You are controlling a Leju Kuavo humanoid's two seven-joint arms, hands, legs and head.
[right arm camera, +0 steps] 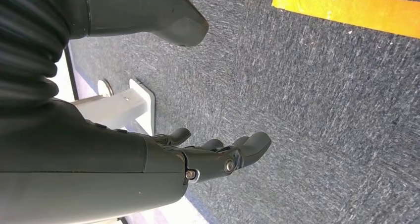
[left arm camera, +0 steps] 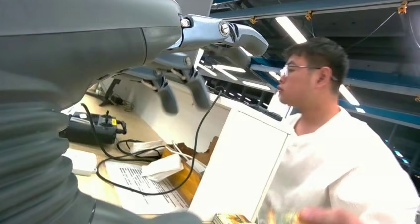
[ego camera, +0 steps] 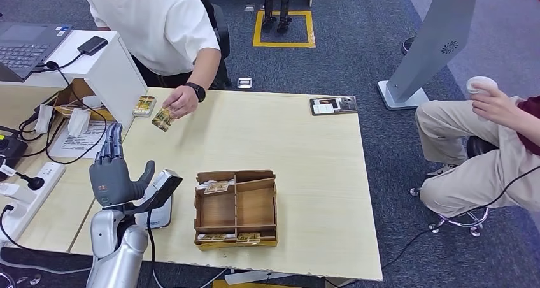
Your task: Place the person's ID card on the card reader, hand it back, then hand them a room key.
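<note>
At the near left, the left hand (ego camera: 113,173) is raised above the surface (ego camera: 305,148) with fingers straight and spread, empty, just beside the card reader (ego camera: 159,195); right of it sits a wooden tray (ego camera: 236,208) with key cards (ego camera: 216,187) in its slots. The right hand (right arm camera: 218,157) hangs over grey carpet, fingers loosely extended, empty. Farther left, a person's hand (ego camera: 181,101) holds the ID card (ego camera: 162,118) out above the surface.

Bare bench (ego camera: 299,141) lies beyond the wooden organizer (ego camera: 236,207); the white stand (ego camera: 114,71) and cables (ego camera: 60,144) crowd its far-left side.
</note>
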